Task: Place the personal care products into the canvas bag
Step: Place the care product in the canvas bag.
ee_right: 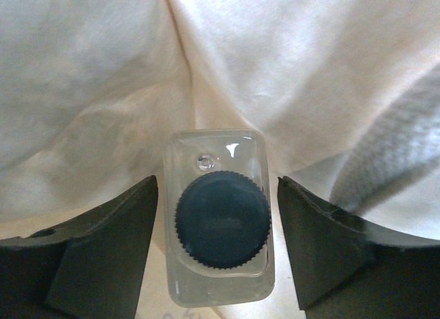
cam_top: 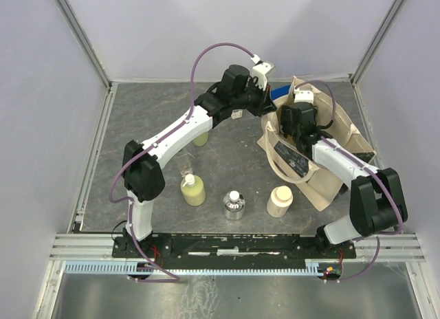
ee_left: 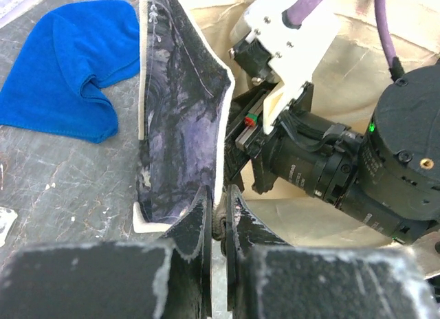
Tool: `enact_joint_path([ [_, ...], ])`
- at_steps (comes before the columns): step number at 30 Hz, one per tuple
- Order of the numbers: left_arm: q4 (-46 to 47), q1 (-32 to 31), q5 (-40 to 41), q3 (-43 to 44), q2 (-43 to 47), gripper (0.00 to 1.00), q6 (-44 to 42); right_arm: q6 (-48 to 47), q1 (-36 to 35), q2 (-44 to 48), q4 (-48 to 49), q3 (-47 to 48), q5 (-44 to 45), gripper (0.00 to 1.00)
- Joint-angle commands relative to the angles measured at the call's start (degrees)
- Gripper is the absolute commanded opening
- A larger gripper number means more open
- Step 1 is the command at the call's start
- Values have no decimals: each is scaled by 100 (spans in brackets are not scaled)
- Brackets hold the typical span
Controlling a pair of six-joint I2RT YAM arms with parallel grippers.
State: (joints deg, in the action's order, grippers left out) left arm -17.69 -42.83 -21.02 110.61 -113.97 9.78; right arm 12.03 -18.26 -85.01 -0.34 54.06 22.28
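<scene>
The beige canvas bag stands open at the right, its dark panel facing left. My left gripper is shut on the bag's rim and holds it up. My right gripper is inside the bag, open, its fingers on either side of a clear black-capped bottle with a gap on both sides. On the table stand a yellow-green bottle, a second one partly under my left arm, a clear bottle, a squat silvery bottle and a beige jar.
A blue cloth lies behind the bag; it also shows in the left wrist view. The right arm's wrist is close in front of my left gripper. Metal frame rails run along the table's edges.
</scene>
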Motion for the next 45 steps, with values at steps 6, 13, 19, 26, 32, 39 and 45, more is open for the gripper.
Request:
enact_joint_path([
  [6,187,2,-21,281,90,3,107,45,-52,322,-1159,1378,166,86],
  [13,187,29,-3,295,44,3,76,-65,-55,981,-2247,2194,75,93],
  [19,125,59,15,361,-13,3,23,20,-87,1327,-4153,3526,55,95],
  [26,-343,60,317,746,-182,3,-200,751,-241,1679,-6234,4388,-892,90],
  [32,-407,73,289,866,-321,3,-193,1179,-1069,1899,-6906,4319,-1296,84],
  [39,-540,82,271,1077,-477,3,-191,1548,-2560,1790,-7516,4149,-982,79],
  [45,-628,84,362,1111,-462,3,-283,2126,-3527,1770,-7683,3350,-465,81],
])
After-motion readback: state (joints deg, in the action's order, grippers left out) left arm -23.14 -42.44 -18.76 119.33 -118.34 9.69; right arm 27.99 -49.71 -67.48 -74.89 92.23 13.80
